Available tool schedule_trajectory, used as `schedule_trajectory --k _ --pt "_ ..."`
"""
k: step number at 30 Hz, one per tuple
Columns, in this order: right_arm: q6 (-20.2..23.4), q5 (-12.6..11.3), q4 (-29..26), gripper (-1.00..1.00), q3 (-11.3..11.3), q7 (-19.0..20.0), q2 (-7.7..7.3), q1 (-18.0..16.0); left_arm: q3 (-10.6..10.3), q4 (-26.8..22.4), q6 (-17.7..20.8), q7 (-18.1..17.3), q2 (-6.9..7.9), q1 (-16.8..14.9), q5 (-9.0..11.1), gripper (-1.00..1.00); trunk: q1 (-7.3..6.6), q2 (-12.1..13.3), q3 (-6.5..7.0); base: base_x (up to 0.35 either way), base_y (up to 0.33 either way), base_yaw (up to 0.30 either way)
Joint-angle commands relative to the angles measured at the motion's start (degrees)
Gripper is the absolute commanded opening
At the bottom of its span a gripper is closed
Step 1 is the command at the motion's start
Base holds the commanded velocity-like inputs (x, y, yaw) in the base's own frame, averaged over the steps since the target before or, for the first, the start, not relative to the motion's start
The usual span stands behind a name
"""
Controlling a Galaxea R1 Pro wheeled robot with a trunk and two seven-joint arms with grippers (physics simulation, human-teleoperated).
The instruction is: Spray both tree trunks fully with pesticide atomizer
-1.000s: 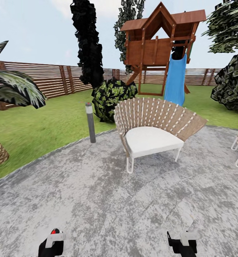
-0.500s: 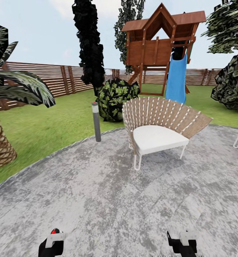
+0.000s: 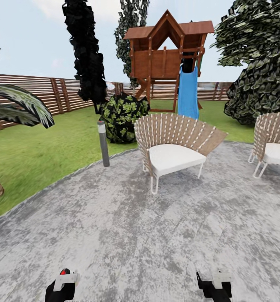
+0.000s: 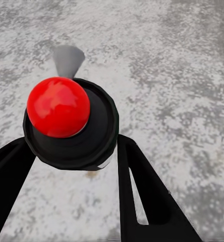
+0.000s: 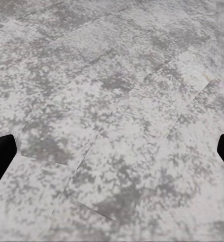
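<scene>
The robot stood on the grey paved floor facing a woven chair, apparently in transit toward the trees. Its left gripper was clamped around the atomizer; the right gripper hung spread and empty. Next, a beige-grey trunk had to be found.

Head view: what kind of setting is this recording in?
A simulated back garden or yard, most likely a home's. A wooden playhouse with a blue slide stands on the lawn, a slatted wooden fence runs behind, and woven patio chairs sit on grey stone paving.
</scene>
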Motion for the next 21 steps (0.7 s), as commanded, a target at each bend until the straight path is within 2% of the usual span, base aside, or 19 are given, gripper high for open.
schedule_trajectory --k 1,21 --pt "-0.18 0.61 0.06 1.00 -0.37 -0.18 0.04 -0.05 -0.06 0.03 -0.18 0.06 0.01 -0.01 0.20 -1.00 -0.04 -0.02 -0.02 -0.234 0.239 -0.275" --pt "-0.14 0.61 0.06 1.00 -0.37 -0.15 -0.03 -0.05 -0.04 0.03 0.06 0.06 0.01 -0.09 0.24 -1.00 -0.04 -0.02 0.02 -0.254 0.231 -0.296"
